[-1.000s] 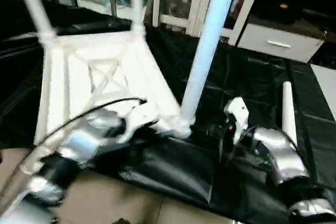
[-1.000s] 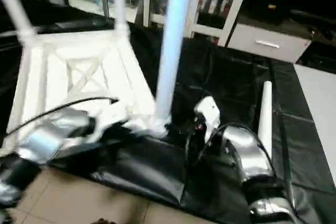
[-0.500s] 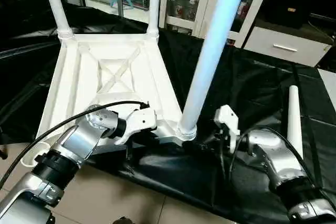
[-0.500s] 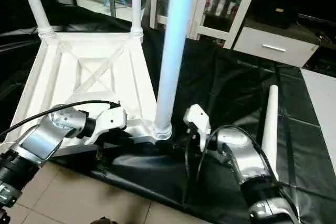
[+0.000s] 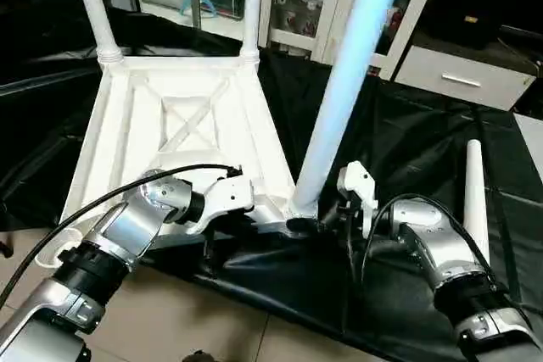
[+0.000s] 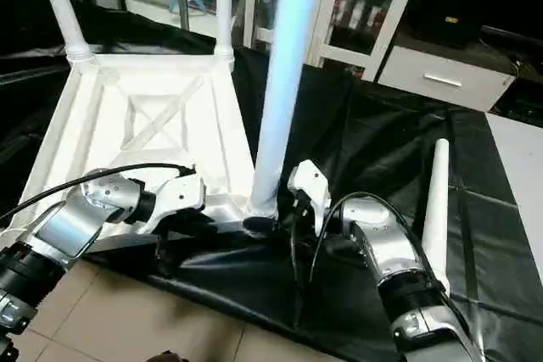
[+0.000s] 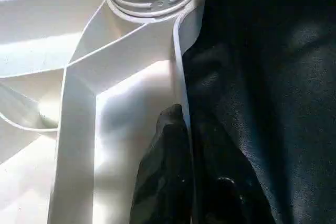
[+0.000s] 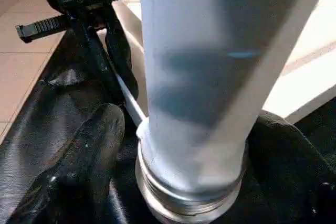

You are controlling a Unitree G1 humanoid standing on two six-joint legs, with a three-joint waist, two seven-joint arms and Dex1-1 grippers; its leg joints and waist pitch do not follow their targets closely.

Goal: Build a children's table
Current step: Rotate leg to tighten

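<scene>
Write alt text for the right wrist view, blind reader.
A thick white table leg rises from its ribbed collar, with the right end effector straddling its base, one black finger on each side. Behind it, the left end effector pinches the white tabletop edge above black sheeting and tiled floor.

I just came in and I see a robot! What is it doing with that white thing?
It is building a little table. The tabletop lies upside down on a black cover, with three legs standing up in its corners. The left gripper pinches the tabletop's rim, while the right gripper has a finger on each side of the nearest leg. A fourth leg lies waiting.
</scene>
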